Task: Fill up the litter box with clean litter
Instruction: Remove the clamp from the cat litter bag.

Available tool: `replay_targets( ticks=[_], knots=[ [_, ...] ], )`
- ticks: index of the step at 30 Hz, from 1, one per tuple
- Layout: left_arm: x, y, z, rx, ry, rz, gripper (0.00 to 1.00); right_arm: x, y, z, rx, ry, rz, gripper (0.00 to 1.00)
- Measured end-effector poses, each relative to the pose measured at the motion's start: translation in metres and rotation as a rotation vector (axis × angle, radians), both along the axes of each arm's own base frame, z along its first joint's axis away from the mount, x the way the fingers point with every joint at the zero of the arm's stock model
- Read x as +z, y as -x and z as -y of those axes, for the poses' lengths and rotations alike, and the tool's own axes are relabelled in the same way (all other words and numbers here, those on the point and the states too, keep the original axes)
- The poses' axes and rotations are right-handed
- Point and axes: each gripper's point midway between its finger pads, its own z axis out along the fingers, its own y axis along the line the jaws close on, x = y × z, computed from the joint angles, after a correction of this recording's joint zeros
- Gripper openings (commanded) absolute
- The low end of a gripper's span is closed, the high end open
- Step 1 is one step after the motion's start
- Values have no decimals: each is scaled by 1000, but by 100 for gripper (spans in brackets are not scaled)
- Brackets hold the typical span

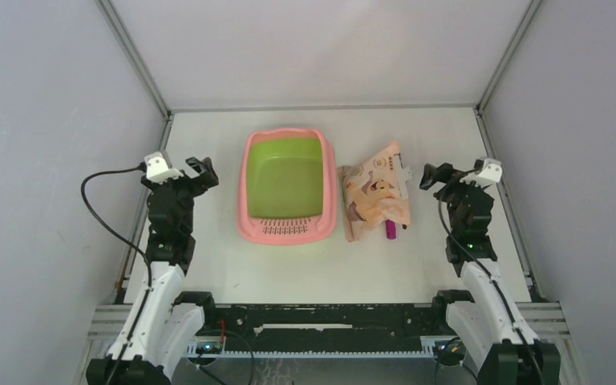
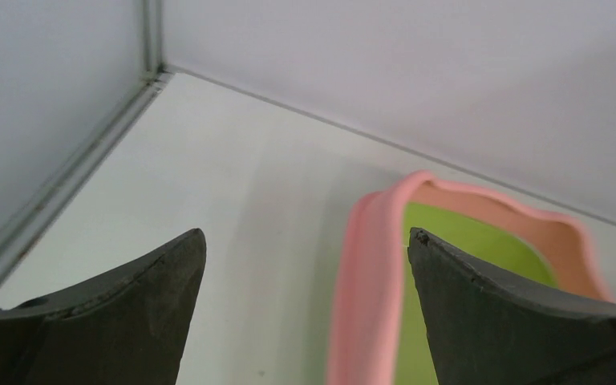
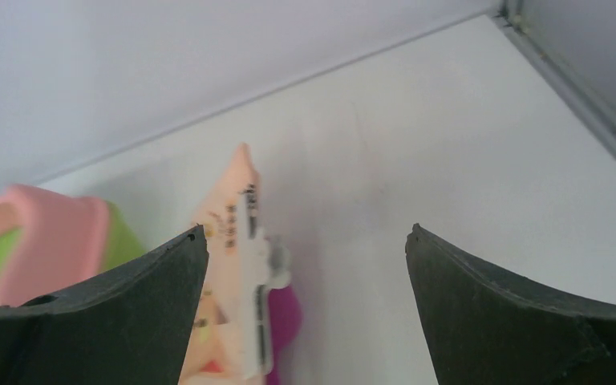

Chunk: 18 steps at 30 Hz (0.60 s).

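Litter box [image 1: 285, 176] centred on bench [image 1: 233, 273], basin bare; litter unseen, likely inside soft bag [image 1: 377, 196] beside it. Looks heavy, floppy: pinch the upper edge. Left gripper [image 1: 203, 172] and right gripper [image 1: 430, 176] spread wide, empty.

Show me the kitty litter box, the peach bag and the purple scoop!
litter box [image 1: 285, 178]: top view, on its bare green basin.
bag [image 1: 375, 191]: top view, on its printed middle.
scoop [image 1: 390, 231]: top view, on the end poking out from under the bag.

Wide-apart fingers [image 2: 120, 321] above pale table [image 2: 233, 176], litter box [image 2: 366, 273] (pink rim, green basin) between.
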Motion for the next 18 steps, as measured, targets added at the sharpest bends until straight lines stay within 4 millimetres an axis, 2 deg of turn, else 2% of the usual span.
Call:
replay_targets(
  ticks=[6,8,9,10,12,13,15,16,18],
  knots=[
    [55,16,45,-175,114,42,100,34,10,-20,100,-237,-52,99],
    [75,20,68,-247,136,51,100,40,7,-29,164,-314,-94,99],
    [93,22,95,-329,140,55,100,46,0,-39,257,-419,-131,99],
    [100,21,107,-363,134,48,100,46,-1,-40,267,-434,-136,99],
    [127,16,137,-415,88,6,100,40,-11,-45,374,-605,-175,99],
    [148,11,154,-442,61,8,100,40,-12,-45,384,-624,-179,99],
    [187,-2,184,-467,20,25,100,25,-23,-42,430,-737,-233,98],
    [196,-8,194,-470,9,23,100,12,-28,-39,425,-782,-282,97],
    [190,-18,200,-453,9,-17,100,-9,-33,-34,380,-809,-380,93]
  ],
)
